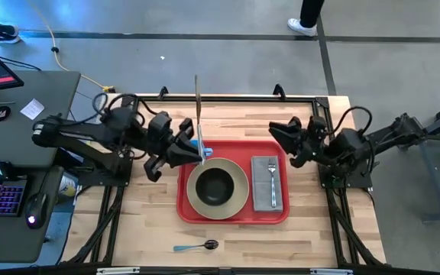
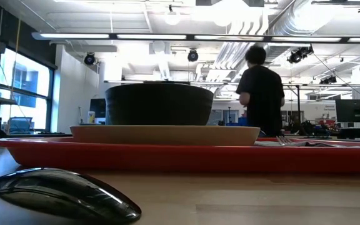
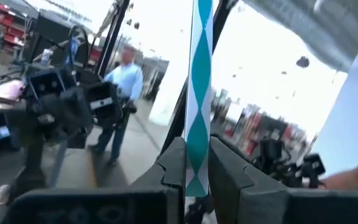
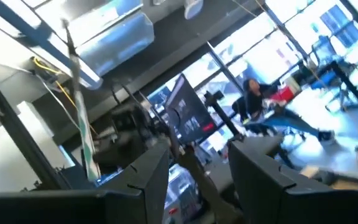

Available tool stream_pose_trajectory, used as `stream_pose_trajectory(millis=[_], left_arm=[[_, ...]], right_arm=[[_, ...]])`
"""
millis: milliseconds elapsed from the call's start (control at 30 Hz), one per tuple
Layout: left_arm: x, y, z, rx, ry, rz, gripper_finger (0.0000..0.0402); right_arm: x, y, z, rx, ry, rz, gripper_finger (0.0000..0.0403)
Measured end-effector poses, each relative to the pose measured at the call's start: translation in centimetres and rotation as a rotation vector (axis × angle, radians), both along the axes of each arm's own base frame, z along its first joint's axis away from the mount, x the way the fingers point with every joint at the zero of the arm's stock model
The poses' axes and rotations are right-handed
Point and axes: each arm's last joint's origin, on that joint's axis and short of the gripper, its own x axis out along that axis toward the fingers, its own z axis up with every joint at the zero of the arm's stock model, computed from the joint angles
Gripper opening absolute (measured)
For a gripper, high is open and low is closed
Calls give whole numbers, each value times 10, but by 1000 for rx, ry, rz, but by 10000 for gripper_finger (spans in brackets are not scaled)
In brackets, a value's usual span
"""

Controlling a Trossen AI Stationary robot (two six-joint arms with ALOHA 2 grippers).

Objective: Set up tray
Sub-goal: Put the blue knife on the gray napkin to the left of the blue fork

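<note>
The red tray (image 1: 262, 215) lies mid-table and carries a beige plate (image 1: 239, 200) with a black bowl (image 1: 215, 186) on it. A grey napkin (image 1: 262, 182) with a fork (image 1: 272, 183) lies on the tray's right part. My left gripper (image 1: 197, 150) hovers at the tray's far left corner, shut on a knife (image 1: 198, 107) with a teal-and-white handle. My right gripper (image 1: 281, 134) hangs open off the tray's far right corner, touching nothing. In the low view the tray (image 2: 167, 156), plate (image 2: 165, 134) and bowl (image 2: 159, 104) fill the middle. My left gripper (image 3: 196, 163) pinches the knife's teal-and-white handle (image 3: 198, 124) near its lower end between the two fingers (image 3: 173, 165). The fingers come level from the table's left and lie across the handle. The knife is lifted clear and stands upright, blade (image 1: 197, 95) above the fingers.
A spoon (image 1: 197, 246) with a blue handle lies on the bare wood near the table's near edge, its bowl (image 2: 61, 197) close to the low camera. A desk with a keyboard and mouse stands left of the table. A person (image 2: 261, 94) stands in the room behind.
</note>
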Motion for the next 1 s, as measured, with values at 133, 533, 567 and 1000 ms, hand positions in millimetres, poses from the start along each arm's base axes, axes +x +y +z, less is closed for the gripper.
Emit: stream_pose_trajectory(millis=[133, 533, 567, 1000], left_arm=[[5, -1, -18, -88, -23, -21, 75], [10, 0, -52, -249, -52, 6, 78], [10, 0, -52, -248, -46, 7, 77], [15, 2, -64, -193, 63, 117, 75]], right_arm=[[10, -3, 22, -58, 53, -26, 156], [67, -8, 68, -197, 248, 21, 156], [72, -8, 72, -197, 238, 35, 156], [120, -1, 80, -144, 437, 130, 194]])
